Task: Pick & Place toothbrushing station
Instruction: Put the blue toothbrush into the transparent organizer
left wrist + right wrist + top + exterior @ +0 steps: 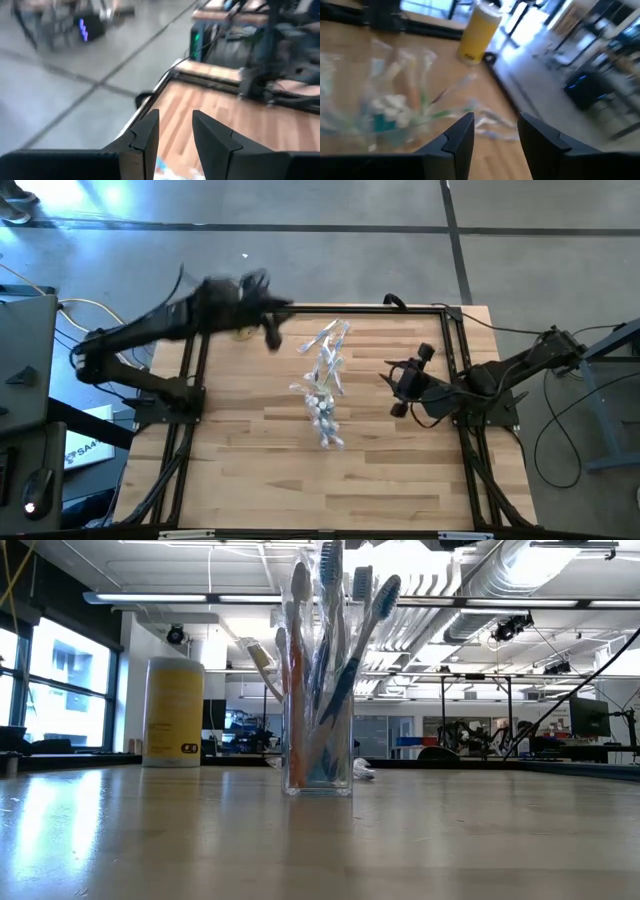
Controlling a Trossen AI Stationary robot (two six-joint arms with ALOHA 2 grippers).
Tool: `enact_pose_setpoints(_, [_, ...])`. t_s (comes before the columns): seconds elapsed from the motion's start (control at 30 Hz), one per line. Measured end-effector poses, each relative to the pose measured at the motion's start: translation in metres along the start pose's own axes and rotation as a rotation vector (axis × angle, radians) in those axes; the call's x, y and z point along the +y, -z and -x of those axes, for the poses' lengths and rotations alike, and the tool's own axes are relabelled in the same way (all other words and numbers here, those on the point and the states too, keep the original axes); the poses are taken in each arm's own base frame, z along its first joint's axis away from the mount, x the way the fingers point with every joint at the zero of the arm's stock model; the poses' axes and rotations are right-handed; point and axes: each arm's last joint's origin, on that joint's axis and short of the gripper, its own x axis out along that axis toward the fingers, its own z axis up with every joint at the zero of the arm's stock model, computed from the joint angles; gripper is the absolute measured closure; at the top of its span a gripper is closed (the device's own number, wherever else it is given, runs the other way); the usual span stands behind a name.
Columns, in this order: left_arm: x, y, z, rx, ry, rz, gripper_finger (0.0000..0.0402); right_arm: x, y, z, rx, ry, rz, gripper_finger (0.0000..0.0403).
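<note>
The toothbrushing station is a small clear cup that stands upright on its base at the middle of the wooden table. Thin pale toothbrushes stick up out of the cup, and teal white-capped tubes sit in its bottom. My left gripper hangs open in the air over the table's far left part, left of the cup. My right gripper hangs open to the right of the cup and faces it. In both wrist views the fingers have nothing between them.
A yellow bottle with a white cap stands at the table's far left, below my left arm, and shows beyond the cup in the right wrist view. Black frame rails run along the table's edges. Bare wood lies near the front edge.
</note>
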Motion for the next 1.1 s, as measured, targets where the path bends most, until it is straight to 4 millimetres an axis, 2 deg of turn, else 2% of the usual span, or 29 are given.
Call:
enact_pose_setpoints(0.07, [0.024,-0.007,-0.02,0.046,0.013,0.043,0.0288,0.0,0.004,0.0,0.03,-0.039,-0.033,0.0259])
enact_pose_setpoints(0.2, [0.066,-0.003,-0.075,0.164,0.128,0.139,0.0288,0.0,0.012,0.001,0.097,-0.046,-0.061,0.0259])
enact_pose_setpoints(0.3, [0.094,0.013,-0.123,0.288,0.192,0.24,0.0288,-0.001,0.017,0.001,0.136,-0.032,-0.075,0.0259])
enact_pose_setpoints(0.43, [0.115,0.043,-0.182,0.47,0.275,0.363,0.0288,-0.003,0.023,0.001,0.179,-0.016,-0.08,0.0259])
enact_pose_setpoints(0.57, [0.113,0.06,-0.224,0.551,0.328,0.387,0.0288,-0.005,0.028,0.002,0.217,0.002,-0.073,0.0259])
enact_pose_setpoints(0.7, [0.1,0.07,-0.249,0.601,0.34,0.399,0.0288,-0.007,0.032,0.003,0.241,0.018,-0.068,0.0259])
enact_pose_setpoints(0.77, [0.091,0.073,-0.253,0.634,0.3,0.395,0.0288,-0.008,0.033,0.003,0.252,0.024,-0.065,0.0259])
enact_pose_setpoints(0.93, [0.068,0.086,-0.259,0.722,0.048,0.268,0.0288,-0.009,0.036,0.004,0.27,0.035,-0.074,0.0259])
enact_pose_setpoints(1.1, [0.054,0.097,-0.265,0.772,0.002,0.222,0.0288,-0.009,0.036,0.004,0.27,0.035,-0.076,0.0259])
